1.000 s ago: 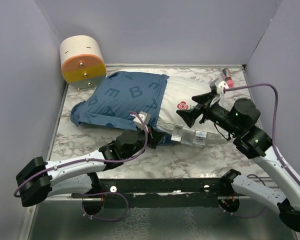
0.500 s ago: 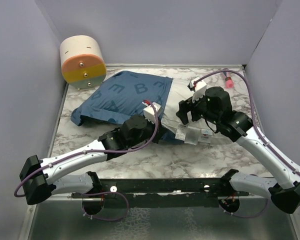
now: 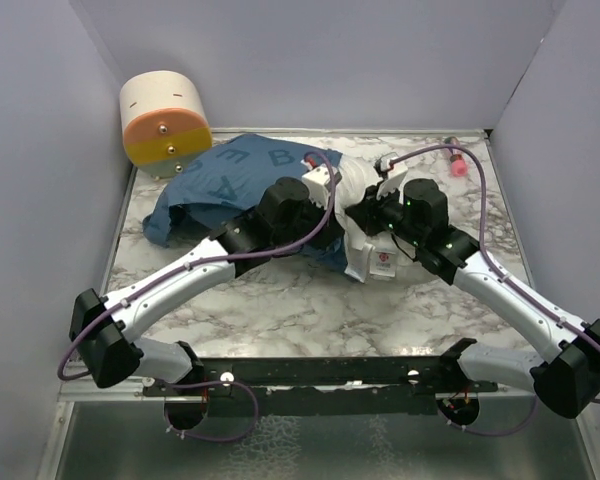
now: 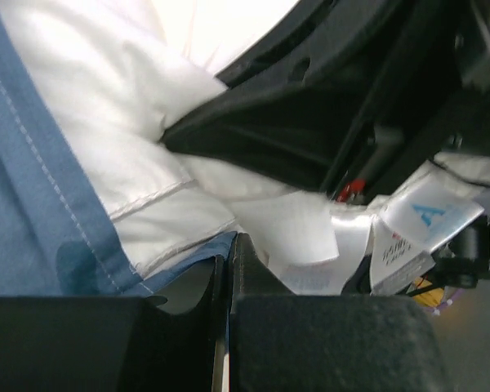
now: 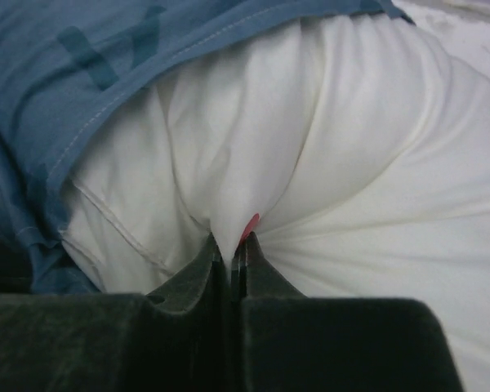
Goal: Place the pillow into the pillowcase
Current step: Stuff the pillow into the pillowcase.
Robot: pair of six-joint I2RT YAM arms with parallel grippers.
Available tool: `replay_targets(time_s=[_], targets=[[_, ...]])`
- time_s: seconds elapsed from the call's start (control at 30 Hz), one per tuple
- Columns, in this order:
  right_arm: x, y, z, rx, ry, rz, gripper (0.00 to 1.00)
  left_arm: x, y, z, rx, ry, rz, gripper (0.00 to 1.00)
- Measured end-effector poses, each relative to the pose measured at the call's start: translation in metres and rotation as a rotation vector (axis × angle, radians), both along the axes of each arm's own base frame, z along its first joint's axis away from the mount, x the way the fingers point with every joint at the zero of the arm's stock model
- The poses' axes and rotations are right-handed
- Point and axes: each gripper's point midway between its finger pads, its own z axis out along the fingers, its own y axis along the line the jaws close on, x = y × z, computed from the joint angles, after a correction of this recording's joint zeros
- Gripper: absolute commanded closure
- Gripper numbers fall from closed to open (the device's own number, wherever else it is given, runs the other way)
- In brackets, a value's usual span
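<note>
Pillow (image 5: 367, 147) sits partly inside pillowcase (image 3: 220, 180), bare end bunched at its mouth. L tool (image 4: 229, 273) pinches pillowcase hem, R tool (image 5: 233, 249) clamps pillow fabric. Risk: thin pinch slips w/ push, or hem drags back off.

Soft even light, blurry wrist close-ups

From above, the left arm (image 3: 195, 272) and right arm (image 3: 500, 290) hide much of the pillow (image 3: 363, 250); its label (image 3: 382, 263) is illegible.
</note>
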Motion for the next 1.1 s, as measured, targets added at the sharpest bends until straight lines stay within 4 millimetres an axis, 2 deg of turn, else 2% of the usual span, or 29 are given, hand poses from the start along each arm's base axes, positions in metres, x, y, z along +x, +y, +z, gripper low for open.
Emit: replay_targets(time_s=[0.2,0.4,0.6,0.73,0.9,1.0,1.1], targets=[[0.023,0.005,0.036,0.181,-0.078,-0.051,0.99,0.024,-0.029,0.029,-0.012,0.036,-0.047,1.0],[0.044,-0.018,0.072,0.319,-0.152,-0.143,0.99,0.035,-0.056,0.069,-0.041,0.052,-0.123,1.0],[0.051,-0.042,0.098,0.382,-0.219,-0.217,0.99,0.055,-0.085,0.132,-0.172,0.05,-0.217,1.0],[0.047,-0.057,0.117,0.403,-0.275,-0.261,0.99,0.062,-0.097,0.161,-0.264,0.067,-0.281,1.0],[0.035,-0.066,0.136,0.415,-0.329,-0.27,0.99,0.06,-0.099,0.17,-0.321,0.11,-0.325,1.0],[0.033,-0.068,0.134,0.407,-0.339,-0.275,0.99,0.069,-0.095,0.158,-0.33,0.13,-0.315,1.0],[0.035,-0.069,0.115,0.377,-0.317,-0.283,0.99,0.085,-0.087,0.132,-0.315,0.185,-0.277,1.0]])
